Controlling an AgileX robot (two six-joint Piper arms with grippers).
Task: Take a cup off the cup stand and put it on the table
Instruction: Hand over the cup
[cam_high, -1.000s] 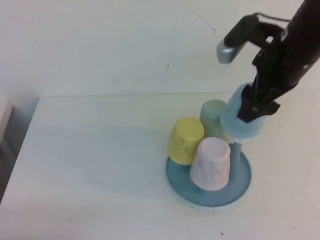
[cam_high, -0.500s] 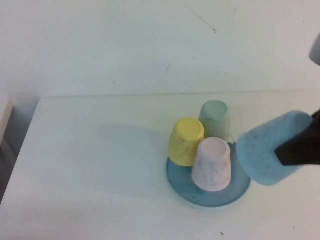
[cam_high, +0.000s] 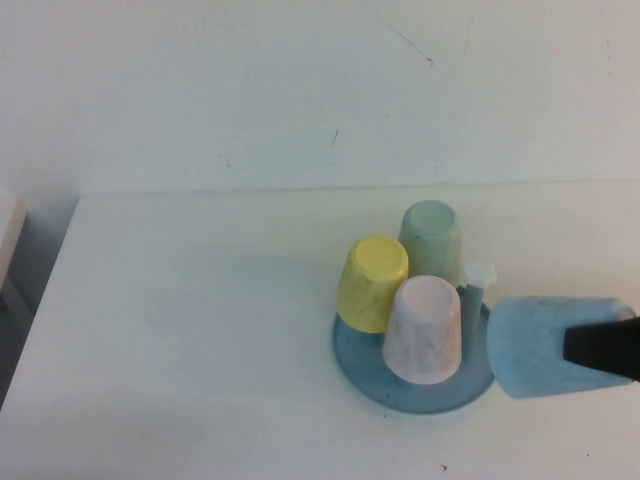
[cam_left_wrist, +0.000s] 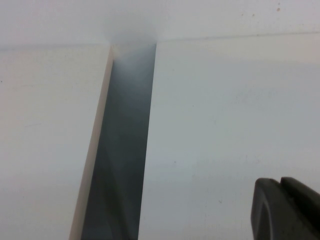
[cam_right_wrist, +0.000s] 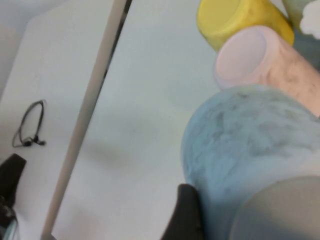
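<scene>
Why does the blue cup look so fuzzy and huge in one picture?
In the right wrist view the cup sits right against the camera, held by the right gripper, so it looks blurred; the high view shows it sharper. The left gripper shows as a dark corner.

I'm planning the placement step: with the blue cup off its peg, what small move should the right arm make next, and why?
Probably swing right, away from the cup stand, then turn the cup upright and lower it. The right gripper holds the cup on its side above the table, close to the stand's rim and the bare peg. The left gripper sits parked far left.
</scene>
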